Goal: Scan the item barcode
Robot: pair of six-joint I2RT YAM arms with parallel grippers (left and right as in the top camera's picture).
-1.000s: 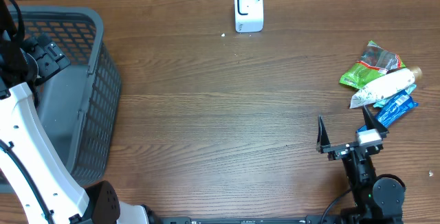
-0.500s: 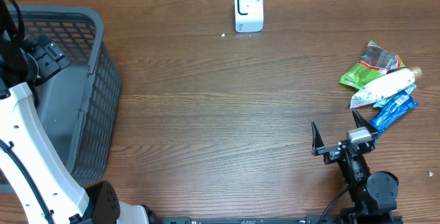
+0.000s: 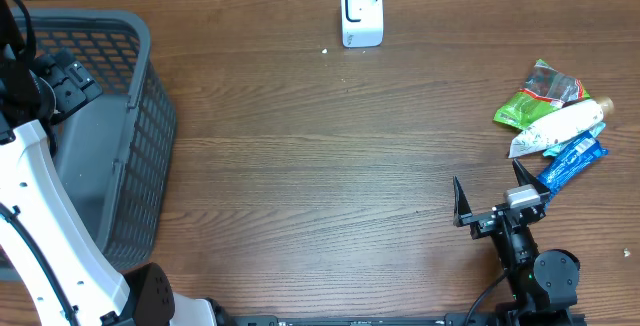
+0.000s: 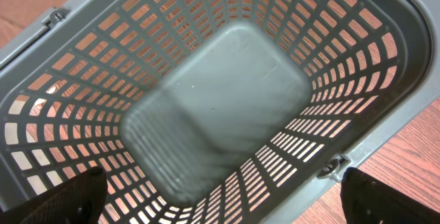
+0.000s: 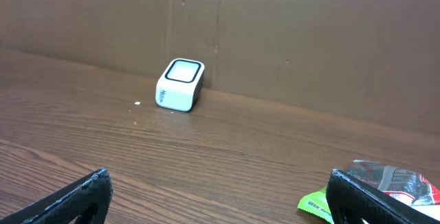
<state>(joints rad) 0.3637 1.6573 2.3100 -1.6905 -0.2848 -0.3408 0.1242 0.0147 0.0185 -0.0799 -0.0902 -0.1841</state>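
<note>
Both claws stand wide apart, holding nothing. The left gripper (image 4: 220, 202) hangs over the grey slatted plastic basket (image 3: 152, 116). The right gripper (image 3: 487, 174) is low over the brown wooden table (image 3: 300, 166), near the heaped green crinkled packet (image 3: 535, 96), white pouch (image 3: 560, 126) and blue wrapper (image 3: 573, 159). The small white box scanner (image 3: 361, 12) stands well apart.

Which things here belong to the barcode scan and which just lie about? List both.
For the job:
- scanner
- green packet, white tube, blue packet, piled together
- right gripper, open, near the pile

Lying about:
- basket, under the open left gripper
- white speck near the scanner
</note>
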